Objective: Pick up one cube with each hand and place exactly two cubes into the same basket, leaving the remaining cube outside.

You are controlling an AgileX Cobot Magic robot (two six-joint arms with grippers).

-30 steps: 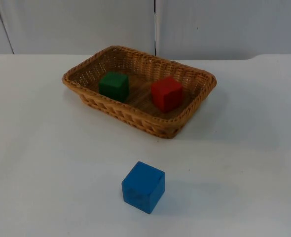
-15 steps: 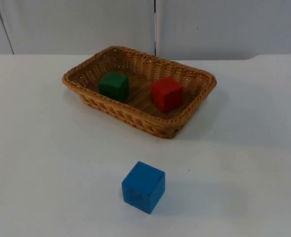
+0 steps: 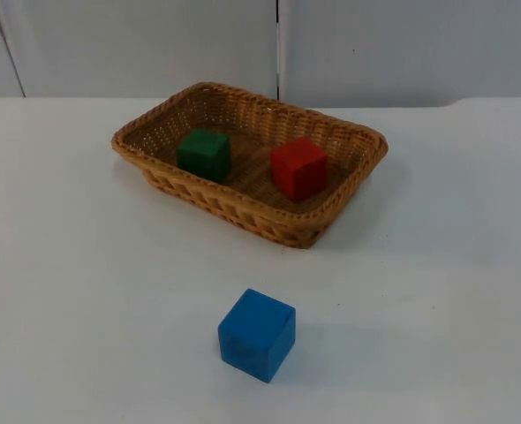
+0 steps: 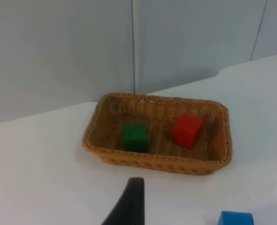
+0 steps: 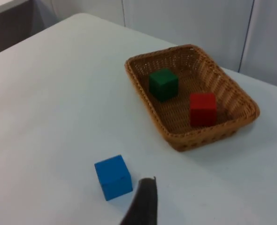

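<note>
Top view: green cube (image 3: 204, 154), red cube (image 3: 298, 167) inside basket (image 3: 243, 210); blue cube (image 3: 256, 334) outside.

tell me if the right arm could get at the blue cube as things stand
Probably yes. The blue cube sits alone on the white table, apart from the basket holding the green cube and red cube. Nothing lies around it.

Tan rectangular woven wicker basket (image 3: 331, 208): rough braided rim, open-weave walls, matt. Green cube (image 3: 204, 154) and red cube (image 3: 298, 167): smooth, matt faces, look like painted wood or plastic, cannot tell which. Blue cube (image 3: 256, 334): smooth, faintly scuffed front face. White table top (image 3: 84, 291): smooth, matt. Grey partition wall (image 3: 137, 44): flat, dull panels.
</note>
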